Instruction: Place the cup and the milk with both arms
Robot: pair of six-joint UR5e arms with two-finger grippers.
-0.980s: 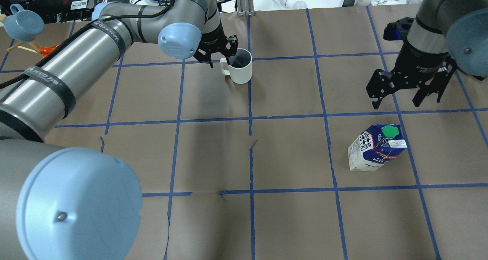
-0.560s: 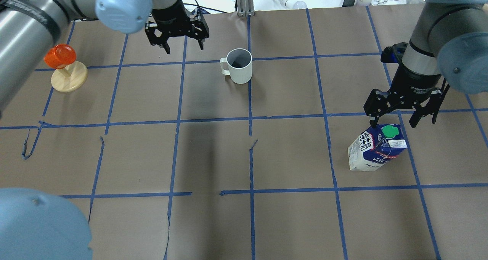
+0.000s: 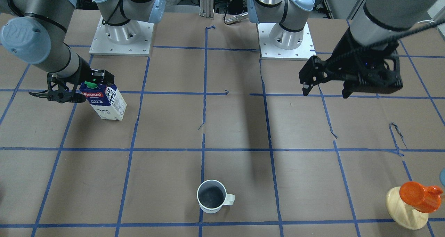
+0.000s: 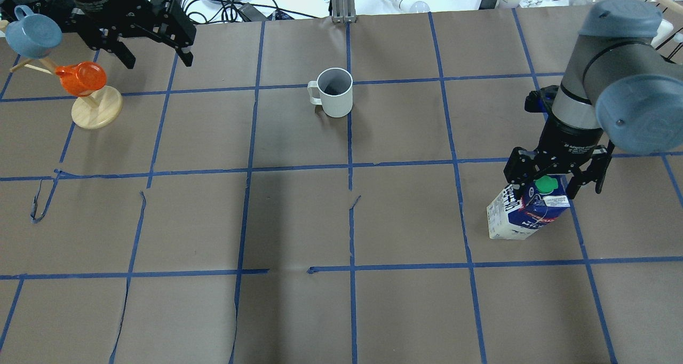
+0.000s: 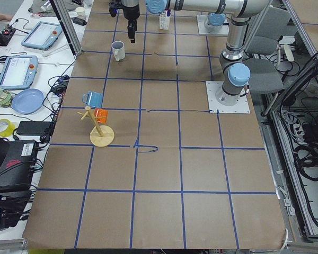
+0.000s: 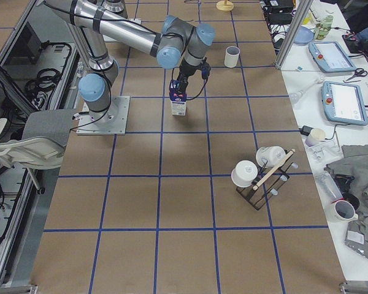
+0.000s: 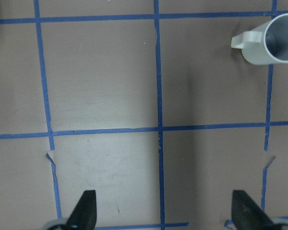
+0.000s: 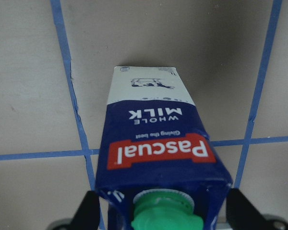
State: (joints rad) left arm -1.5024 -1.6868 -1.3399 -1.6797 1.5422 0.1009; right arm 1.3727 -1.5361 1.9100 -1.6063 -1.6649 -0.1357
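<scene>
The white cup (image 4: pixel 335 93) stands upright at the far middle of the table, handle to its left; it also shows in the front view (image 3: pixel 211 196) and at the top right of the left wrist view (image 7: pixel 273 43). My left gripper (image 4: pixel 158 60) is open and empty, raised well to the left of the cup. The blue-and-white milk carton (image 4: pixel 525 212) with a green cap stands on the right. My right gripper (image 4: pixel 549 185) is open, its fingers either side of the carton's top (image 8: pixel 158 158), not closed on it.
A round wooden stand (image 4: pixel 96 108) holding an orange cup (image 4: pixel 80 78) and a blue mug (image 4: pixel 32 30) is at the far left, well away from my left gripper. Cables, a plate and boxes lie beyond the far edge. Blue tape grids the brown table (image 4: pixel 352 220).
My left gripper has let go near the cup and moved left and up, away from it. My right gripper has come down over the milk carton's top.
</scene>
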